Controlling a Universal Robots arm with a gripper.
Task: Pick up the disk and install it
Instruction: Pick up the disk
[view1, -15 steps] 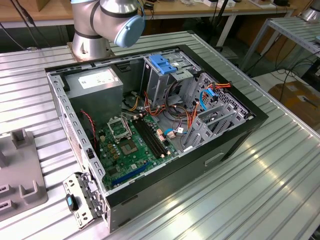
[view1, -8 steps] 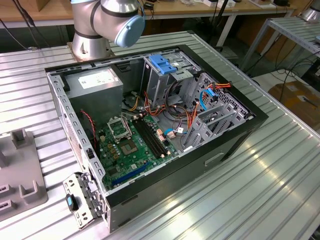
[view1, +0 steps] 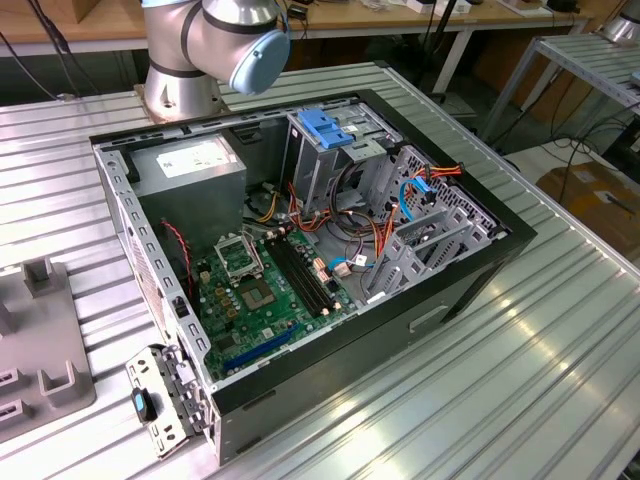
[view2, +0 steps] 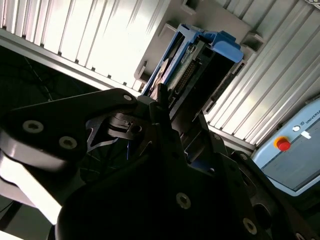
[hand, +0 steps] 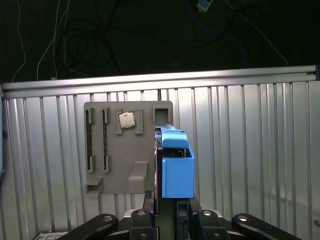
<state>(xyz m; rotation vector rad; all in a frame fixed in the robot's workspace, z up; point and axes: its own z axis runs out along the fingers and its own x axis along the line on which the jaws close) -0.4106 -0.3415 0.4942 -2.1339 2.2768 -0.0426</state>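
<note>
Blue-railed dark metal disk (hand: 177, 170) sat clamped in the black gripper (hand: 167, 209); pickup looked done, installing needed squaring with the metal drive cage (view1: 312, 170).

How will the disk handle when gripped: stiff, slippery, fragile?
Probably rigid: the disk is a boxy dark body edged with blue plastic rails. Those rails look smooth, so perhaps slippery. Its exposed connector strip seems fragile; avoid pressing there.
</note>
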